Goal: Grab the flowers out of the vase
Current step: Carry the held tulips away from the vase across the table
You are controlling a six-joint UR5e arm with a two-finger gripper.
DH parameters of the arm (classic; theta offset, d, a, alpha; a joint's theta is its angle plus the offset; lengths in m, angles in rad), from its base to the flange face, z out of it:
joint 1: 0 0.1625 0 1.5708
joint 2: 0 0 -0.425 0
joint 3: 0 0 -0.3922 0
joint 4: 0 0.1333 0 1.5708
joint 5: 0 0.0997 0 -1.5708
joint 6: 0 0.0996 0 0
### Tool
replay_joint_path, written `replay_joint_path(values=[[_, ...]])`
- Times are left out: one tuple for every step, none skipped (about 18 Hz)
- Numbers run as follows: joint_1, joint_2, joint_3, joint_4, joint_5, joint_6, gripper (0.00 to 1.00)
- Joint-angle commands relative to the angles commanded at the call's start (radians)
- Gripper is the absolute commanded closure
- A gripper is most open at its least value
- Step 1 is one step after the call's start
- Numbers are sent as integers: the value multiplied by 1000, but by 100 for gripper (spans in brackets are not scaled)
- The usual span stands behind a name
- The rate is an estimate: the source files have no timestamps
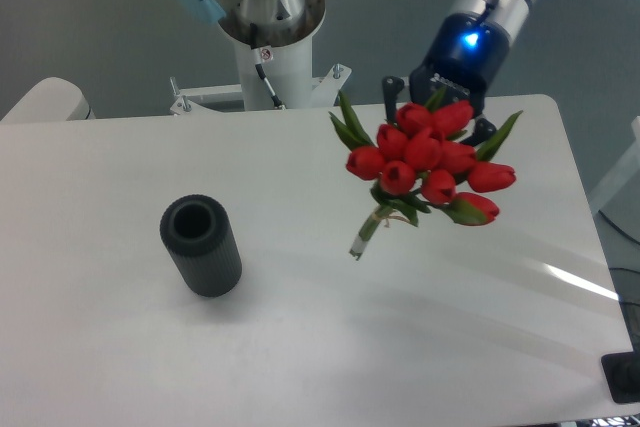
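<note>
The flowers [425, 162], a bunch of red tulip buds with green leaves and pale stems, hang tilted above the table at the right, stems pointing down-left. My gripper [437, 112] is right behind the buds, a dark finger showing on each side of the bunch, and is shut on it. The buds hide most of the fingers. The vase [201, 245], a short dark ribbed cylinder with a round mouth, stands on the white table at the left, well apart from the flowers, with nothing in it.
The arm's white base column [268, 47] stands at the table's far edge, in the middle. The table's right edge [585, 217] is close to the flowers. A dark object [625, 377] sits at the lower right corner.
</note>
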State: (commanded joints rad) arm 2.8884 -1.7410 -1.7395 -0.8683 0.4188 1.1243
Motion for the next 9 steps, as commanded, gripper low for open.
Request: replay_joint_path(values=[[3, -8, 1, 0, 0, 12, 79], [8, -9, 0, 0, 0, 21, 79], [9, -9, 1, 0, 0, 25, 79], [9, -12, 3, 0, 0, 25, 79], [9, -15, 3, 0, 0, 26, 79], [9, -15, 5, 0, 2, 28, 79], [9, -15, 5, 0, 9, 28, 79], [8, -15, 5, 0, 15, 29, 79], [6, -15, 2, 0, 20, 28, 79]])
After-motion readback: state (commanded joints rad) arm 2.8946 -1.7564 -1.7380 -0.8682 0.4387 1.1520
